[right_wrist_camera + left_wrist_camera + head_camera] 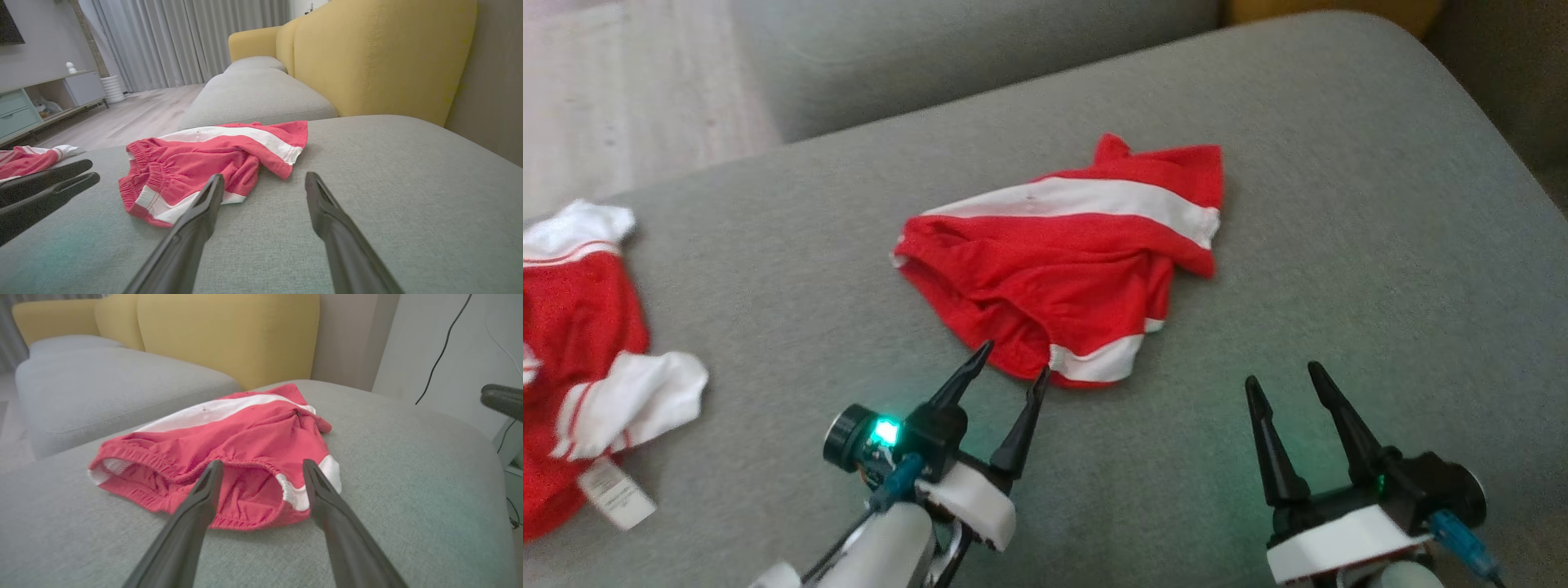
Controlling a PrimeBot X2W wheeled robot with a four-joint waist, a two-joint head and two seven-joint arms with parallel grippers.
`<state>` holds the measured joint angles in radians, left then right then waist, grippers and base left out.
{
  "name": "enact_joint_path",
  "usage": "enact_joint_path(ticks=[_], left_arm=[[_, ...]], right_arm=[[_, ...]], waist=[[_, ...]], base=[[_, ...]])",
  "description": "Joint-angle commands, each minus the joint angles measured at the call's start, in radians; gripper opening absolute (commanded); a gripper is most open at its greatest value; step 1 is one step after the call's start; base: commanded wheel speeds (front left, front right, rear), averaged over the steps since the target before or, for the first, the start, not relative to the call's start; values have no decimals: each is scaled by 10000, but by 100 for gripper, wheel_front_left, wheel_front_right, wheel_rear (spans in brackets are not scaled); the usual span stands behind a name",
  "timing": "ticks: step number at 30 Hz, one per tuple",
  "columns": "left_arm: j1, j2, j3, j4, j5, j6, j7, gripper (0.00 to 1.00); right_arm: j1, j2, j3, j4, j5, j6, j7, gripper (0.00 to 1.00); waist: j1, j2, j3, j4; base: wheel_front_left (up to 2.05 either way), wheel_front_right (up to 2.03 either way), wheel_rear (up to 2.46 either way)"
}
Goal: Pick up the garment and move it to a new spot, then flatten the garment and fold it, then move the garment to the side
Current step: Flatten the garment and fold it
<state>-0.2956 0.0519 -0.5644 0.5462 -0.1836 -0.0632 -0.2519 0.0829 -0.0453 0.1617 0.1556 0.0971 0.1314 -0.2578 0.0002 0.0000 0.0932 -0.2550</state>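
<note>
The garment (pixel 1078 261) is a pair of red shorts with white bands, lying crumpled in the middle of a grey sofa cushion (pixel 1339 245). My left gripper (pixel 1014 359) is open, its tips at the near elastic hem of the garment (pixel 229 457), one finger on each side of the waistband opening. My right gripper (pixel 1286 377) is open over bare cushion, to the right of and nearer than the garment (pixel 204 159). Nothing is between either pair of fingers.
A second red and white garment (pixel 580 359) with a label lies at the cushion's left edge. Yellow sofa backrests (pixel 229 335) rise behind, another grey seat cushion (pixel 257 94) lies beyond. Bare cushion stretches to the right of the shorts.
</note>
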Motion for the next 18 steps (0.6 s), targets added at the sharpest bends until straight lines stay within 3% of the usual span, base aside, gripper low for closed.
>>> enact_joint_path(ticks=[1,6,17,18], left_arm=[[-452,-16,125,37,-158,-44,0,100],[-1175,-16,-350,1043,-866,-127,82,100],[-1618,-16,-947,1755,-1790,-64,-26,99],[-1640,-16,-988,1819,-1901,-60,-30,84]], right_arm=[[-415,-49,297,-368,90,-7,-40,100],[-514,-49,388,-387,209,-7,-40,100],[-518,-49,650,-273,253,-7,-40,100],[-523,-49,676,-265,252,-7,-40,100]], waist=[[-2,0,407,-454],[-2,0,596,-830],[-2,0,537,-1172],[-2,0,533,-1216]], base=[[0,0,0],[0,0,0],[0,0,0],[0,0,0]])
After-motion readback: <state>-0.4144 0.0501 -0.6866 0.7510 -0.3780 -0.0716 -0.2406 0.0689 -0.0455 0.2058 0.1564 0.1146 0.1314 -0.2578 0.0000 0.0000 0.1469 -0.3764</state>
